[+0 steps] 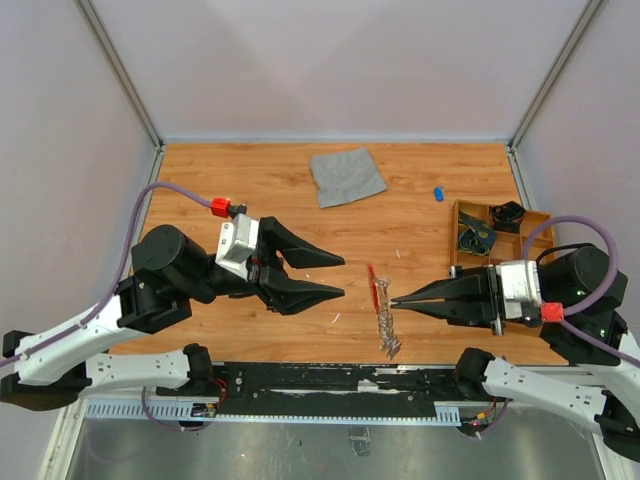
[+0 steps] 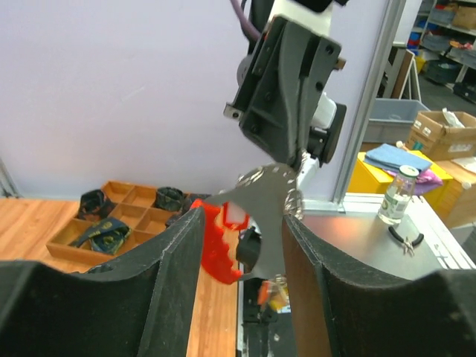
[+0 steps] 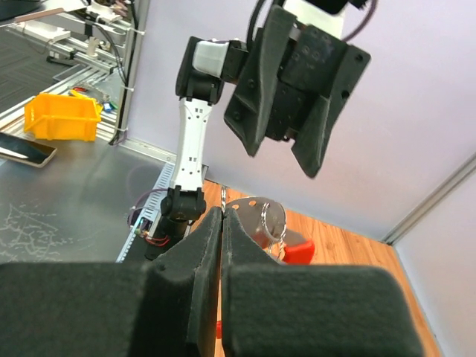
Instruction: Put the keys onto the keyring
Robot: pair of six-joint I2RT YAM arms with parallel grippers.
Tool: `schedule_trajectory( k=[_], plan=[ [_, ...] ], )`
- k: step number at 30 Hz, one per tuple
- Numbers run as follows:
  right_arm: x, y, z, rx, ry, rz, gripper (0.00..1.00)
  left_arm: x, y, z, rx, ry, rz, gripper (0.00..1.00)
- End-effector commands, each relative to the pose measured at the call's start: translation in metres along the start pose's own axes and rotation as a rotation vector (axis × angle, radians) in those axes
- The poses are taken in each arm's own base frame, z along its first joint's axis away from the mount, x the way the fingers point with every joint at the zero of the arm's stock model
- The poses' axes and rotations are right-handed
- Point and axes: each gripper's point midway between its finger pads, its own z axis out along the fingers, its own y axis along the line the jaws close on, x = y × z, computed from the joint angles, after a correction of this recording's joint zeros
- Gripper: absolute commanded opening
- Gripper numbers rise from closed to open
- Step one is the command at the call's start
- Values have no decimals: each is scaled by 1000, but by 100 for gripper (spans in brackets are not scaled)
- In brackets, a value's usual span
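The keyring (image 1: 375, 284), a red loop with a silvery plate and ring, hangs over the middle of the table. My right gripper (image 1: 392, 300) is shut on its thin metal edge (image 3: 223, 199). The silvery plate (image 3: 262, 220) and red piece (image 3: 299, 251) show just past the right fingertips. My left gripper (image 1: 344, 277) is open just left of the keyring. In the left wrist view the red loop (image 2: 217, 242) and the plate (image 2: 264, 204) sit between its spread fingers (image 2: 178, 253). A silvery chain (image 1: 389, 336) trails down toward the front edge. Blurred red and yellow bits, probably keys (image 2: 274, 291), hang low.
A grey cloth square (image 1: 347, 176) lies at the back of the table. A wooden compartment tray (image 1: 456, 238) with dark items stands at the right, and a small blue item (image 1: 437, 193) lies near it. The metal rail (image 1: 300, 378) runs along the front edge.
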Motion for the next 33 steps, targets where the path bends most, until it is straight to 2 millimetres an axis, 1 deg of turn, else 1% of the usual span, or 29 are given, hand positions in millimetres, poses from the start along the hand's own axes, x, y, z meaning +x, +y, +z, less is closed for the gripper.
schedule_trajectory(
  k=[1,3,4,8,10,12,13,16,19,22,27,30,33],
  plan=[
    [-14,-22,1,114,-74,-36,0,-16,6,-1,-29,-80,52,51],
    [-13,-25,2,130,-81,-38,0,-16,7,2,-23,-83,62,50],
    [-12,-27,3,140,-82,-38,0,-16,6,4,-12,-82,66,48],
    [-11,-34,4,172,-87,-37,0,-5,4,16,25,-45,74,27],
    [-11,-36,4,183,-90,-40,0,1,4,19,37,-27,72,22],
    [-11,-37,3,188,-92,-40,0,4,5,20,37,-23,72,20],
    [-11,-37,3,188,-93,-41,0,5,6,20,31,-25,72,21],
    [-10,-33,5,165,-90,-37,0,7,10,18,11,-24,79,37],
    [-11,-28,6,133,-86,-33,0,8,10,17,10,-19,86,44],
    [-13,-22,6,99,-84,-35,0,9,7,15,24,-6,90,46],
    [-19,-18,4,83,-87,-46,0,8,6,13,22,-4,85,46],
    [-20,-15,3,69,-96,-42,0,7,9,13,4,-6,88,46],
    [-21,-18,3,84,-98,-40,0,4,12,14,-14,-16,89,46]
  ],
)
